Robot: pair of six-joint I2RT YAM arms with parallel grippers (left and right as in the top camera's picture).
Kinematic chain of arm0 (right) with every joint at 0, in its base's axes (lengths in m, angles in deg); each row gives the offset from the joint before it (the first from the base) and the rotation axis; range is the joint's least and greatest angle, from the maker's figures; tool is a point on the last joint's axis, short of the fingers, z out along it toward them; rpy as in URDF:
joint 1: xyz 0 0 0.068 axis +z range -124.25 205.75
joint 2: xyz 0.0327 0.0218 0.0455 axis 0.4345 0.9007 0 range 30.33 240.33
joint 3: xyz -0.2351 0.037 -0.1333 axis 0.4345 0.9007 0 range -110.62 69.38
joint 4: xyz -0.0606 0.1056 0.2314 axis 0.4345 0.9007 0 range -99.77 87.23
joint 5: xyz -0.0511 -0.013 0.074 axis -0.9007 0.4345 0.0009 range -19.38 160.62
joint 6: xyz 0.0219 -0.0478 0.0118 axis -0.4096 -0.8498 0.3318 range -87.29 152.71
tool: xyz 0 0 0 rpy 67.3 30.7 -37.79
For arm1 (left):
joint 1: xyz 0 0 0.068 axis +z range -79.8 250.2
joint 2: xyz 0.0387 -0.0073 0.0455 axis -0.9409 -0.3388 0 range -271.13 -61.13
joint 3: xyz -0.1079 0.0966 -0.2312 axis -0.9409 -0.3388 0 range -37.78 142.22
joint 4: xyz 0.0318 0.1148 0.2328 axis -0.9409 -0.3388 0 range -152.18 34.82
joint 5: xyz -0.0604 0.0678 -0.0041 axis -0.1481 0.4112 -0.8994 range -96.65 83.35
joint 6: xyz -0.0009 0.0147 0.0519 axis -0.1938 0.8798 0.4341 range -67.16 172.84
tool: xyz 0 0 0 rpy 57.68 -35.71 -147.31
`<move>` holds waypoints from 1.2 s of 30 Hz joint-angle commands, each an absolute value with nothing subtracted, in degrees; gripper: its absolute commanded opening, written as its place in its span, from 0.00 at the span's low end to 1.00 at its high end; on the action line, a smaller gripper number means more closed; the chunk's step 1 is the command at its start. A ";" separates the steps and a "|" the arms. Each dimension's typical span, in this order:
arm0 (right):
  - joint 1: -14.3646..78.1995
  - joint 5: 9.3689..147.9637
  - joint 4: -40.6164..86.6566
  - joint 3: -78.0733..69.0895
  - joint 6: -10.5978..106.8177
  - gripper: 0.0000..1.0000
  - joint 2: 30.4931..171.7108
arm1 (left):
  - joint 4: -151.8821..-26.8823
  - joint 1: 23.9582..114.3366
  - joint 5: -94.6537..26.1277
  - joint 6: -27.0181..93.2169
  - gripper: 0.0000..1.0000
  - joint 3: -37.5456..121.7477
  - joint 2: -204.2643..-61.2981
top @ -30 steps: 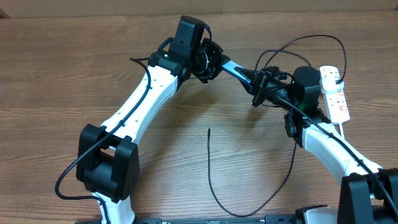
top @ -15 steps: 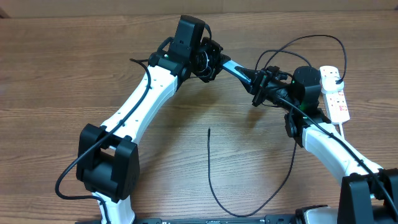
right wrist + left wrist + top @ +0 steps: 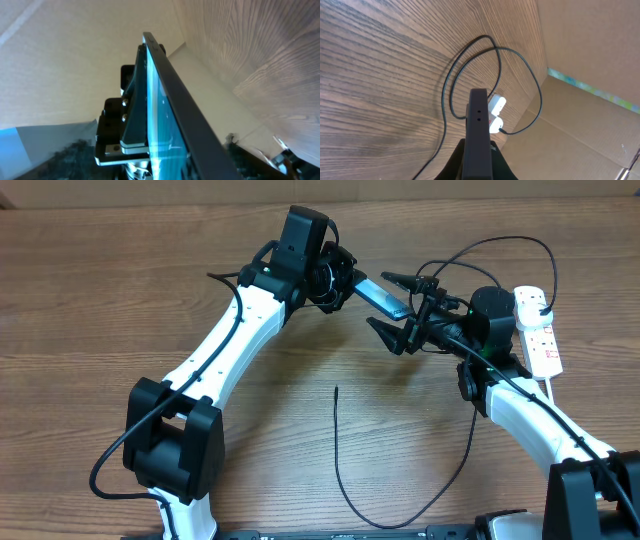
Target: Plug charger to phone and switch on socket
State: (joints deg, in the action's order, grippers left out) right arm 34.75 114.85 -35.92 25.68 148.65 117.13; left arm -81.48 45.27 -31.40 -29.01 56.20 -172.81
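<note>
1. Since half a second ago, your right claw [image 3: 378, 300] has sprung apart. Its two fingers were pinched on the phone's free end and now stand wide, one above and one below that end in the overhead view (you cannot tell whether either still brushes it).
2. Your left claw [image 3: 343, 277] has not budged and remains clenched on the phone [image 3: 385, 298]. It holds the phone above the table [image 3: 120, 300] at the upper centre of the overhead frame, with the free end slanting toward the lower right.
3. Through the left wrist camera you see the phone [image 3: 479, 130] edge-on, a dark slab rising from between the fingers at the bottom of the frame.
4. Through the right wrist camera the phone [image 3: 162, 110] runs diagonally across the frame, its teal screen turned toward the left side.
5. Your charger [image 3: 337, 450] is a thin black cable lying on the table at lower centre. Its loose tip points up the frame, well apart from the phone. From there the cable curls along the bottom edge and climbs toward the right arm.
6. Your socket [image 3: 543, 345] is a white strip lying at the right edge of the overhead frame, just beside the right arm. A thin black cable arcs over to its upper end (the switches are too small to read).
</note>
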 commanded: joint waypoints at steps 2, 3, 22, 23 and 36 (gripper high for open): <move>34.68 115.24 -36.27 24.74 154.71 1.00 116.76 | -82.20 47.32 -31.73 -25.03 0.04 56.33 -173.12; 34.68 115.22 -36.27 24.74 154.05 1.00 116.76 | -82.60 47.89 -31.75 -24.40 0.04 56.33 -173.12; 34.68 121.76 -29.29 24.74 100.59 1.00 116.76 | -98.05 68.92 -71.68 16.52 0.04 56.33 -173.12; 34.68 121.80 -27.85 24.74 98.25 1.00 116.76 | -98.62 69.11 -74.04 19.82 0.04 56.33 -173.12; 35.93 103.88 10.79 13.66 67.28 1.00 116.37 | -98.44 70.99 -84.23 36.59 0.04 56.33 -173.12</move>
State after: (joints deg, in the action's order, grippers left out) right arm 34.90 114.37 3.64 20.02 79.21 117.07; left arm -99.67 69.57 -78.92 32.35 55.98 -172.81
